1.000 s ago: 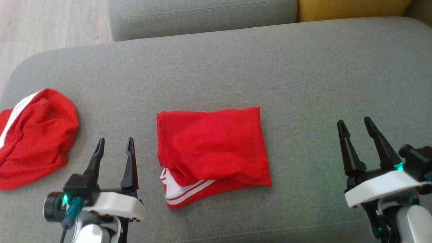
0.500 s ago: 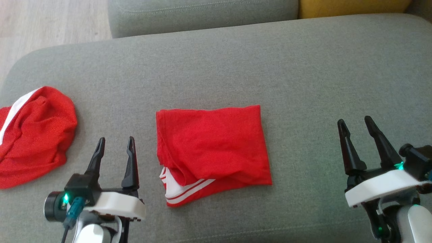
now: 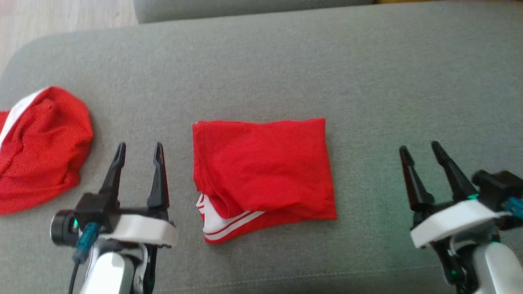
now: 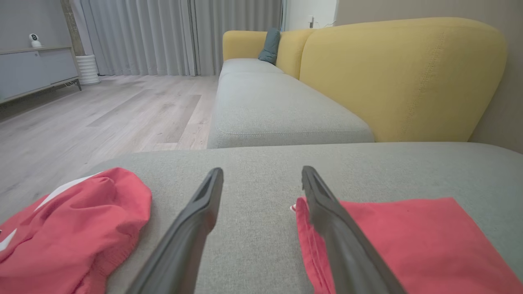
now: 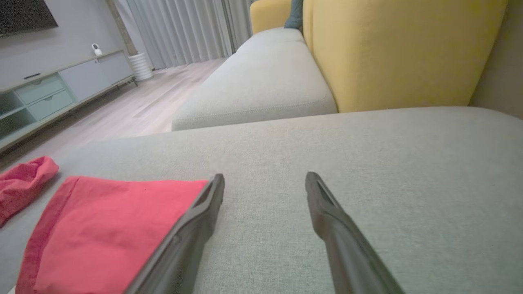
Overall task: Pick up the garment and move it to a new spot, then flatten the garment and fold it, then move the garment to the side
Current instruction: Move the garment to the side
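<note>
Red folded garment (image 3: 261,167) at the centre of the grey sofa cushion (image 3: 286,69), both grippers empty.
Judged step: moving it aside. Pinch all layers at the 9 and 3 o'clock edges and lift level, so the fold holds. It lies as a near-rectangle, a white-striped hem (image 3: 214,222) showing at its 7 o'clock corner. Beside its 9 o'clock edge stands the left gripper (image 3: 139,146); the right gripper (image 3: 419,147) waits farther off at 3 o'clock; both spread wide. Crumpled red cloth (image 3: 41,143) beyond at 9 o'clock.

no readable text, no labels, no brand marks, no numbers, no signs anywhere
</note>
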Motion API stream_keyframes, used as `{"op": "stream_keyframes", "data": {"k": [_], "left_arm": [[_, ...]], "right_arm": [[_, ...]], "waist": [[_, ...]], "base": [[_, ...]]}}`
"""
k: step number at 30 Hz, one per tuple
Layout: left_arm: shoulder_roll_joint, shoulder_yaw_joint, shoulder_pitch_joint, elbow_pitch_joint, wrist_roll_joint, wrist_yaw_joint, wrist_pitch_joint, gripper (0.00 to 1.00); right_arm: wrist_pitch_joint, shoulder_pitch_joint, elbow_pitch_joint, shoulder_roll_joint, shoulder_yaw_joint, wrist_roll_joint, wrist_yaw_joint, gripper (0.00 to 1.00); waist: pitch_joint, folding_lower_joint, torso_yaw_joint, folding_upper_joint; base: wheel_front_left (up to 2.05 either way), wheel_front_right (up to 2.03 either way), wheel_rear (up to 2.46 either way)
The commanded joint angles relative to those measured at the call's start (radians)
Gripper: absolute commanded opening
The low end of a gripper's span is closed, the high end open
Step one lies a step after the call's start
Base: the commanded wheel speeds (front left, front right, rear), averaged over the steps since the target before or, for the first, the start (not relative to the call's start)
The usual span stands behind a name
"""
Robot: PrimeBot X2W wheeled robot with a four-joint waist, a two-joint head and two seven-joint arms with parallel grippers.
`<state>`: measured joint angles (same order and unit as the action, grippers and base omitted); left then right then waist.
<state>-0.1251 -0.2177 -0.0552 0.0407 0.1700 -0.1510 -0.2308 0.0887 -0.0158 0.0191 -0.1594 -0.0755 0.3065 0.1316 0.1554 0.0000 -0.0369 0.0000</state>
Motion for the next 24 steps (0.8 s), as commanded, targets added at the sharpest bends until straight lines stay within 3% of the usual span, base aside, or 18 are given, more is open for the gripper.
{"op": "stream_keyframes", "data": {"k": [1, 10, 15, 16, 18, 24], "left_arm": [[-0.014, 0.027, -0.048, -0.035, -0.003, -0.006, -0.009, 1.0], [-0.001, 0.001, -0.126, -0.028, -0.022, -0.002, -0.023, 1.0], [0.009, -0.005, -0.145, -0.011, -0.023, -0.002, -0.028, 1.0], [0.011, -0.005, -0.147, -0.009, -0.023, -0.003, -0.029, 1.0], [0.012, -0.003, -0.149, -0.005, -0.025, -0.004, -0.029, 1.0], [0.011, 0.004, -0.151, -0.011, -0.033, -0.009, -0.031, 1.0]], "right_arm": [[0.002, -0.052, 0.028, -0.017, -0.028, -0.003, -0.001, 1.0], [0.03, -0.174, -0.178, 0.004, -0.212, 0.067, -0.001, 1.0], [0.084, -0.228, -0.325, 0.019, -0.258, 0.115, -0.001, 1.0], [0.096, -0.237, -0.343, 0.02, -0.269, 0.125, -0.001, 0.75], [0.117, -0.249, -0.364, 0.019, -0.285, 0.142, -0.001, 0.0], [0.101, -0.286, -0.313, -0.032, -0.302, 0.141, -0.001, 0.0]], "waist": [[0.021, 0.0, 0.014, 0.0], [0.115, 0.0, 0.068, 0.0], [0.134, 0.0, 0.085, 0.0], [0.137, 0.0, 0.087, 0.0], [0.137, 0.0, 0.087, 0.0], [0.139, 0.0, 0.063, 0.0]], "base": [[0.0, 0.0, 0.0], [0.0, 0.0, 0.0], [0.0, 0.0, 0.0], [0.0, 0.0, 0.0], [0.0, 0.0, 0.0], [0.0, 0.0, 0.0]]}}
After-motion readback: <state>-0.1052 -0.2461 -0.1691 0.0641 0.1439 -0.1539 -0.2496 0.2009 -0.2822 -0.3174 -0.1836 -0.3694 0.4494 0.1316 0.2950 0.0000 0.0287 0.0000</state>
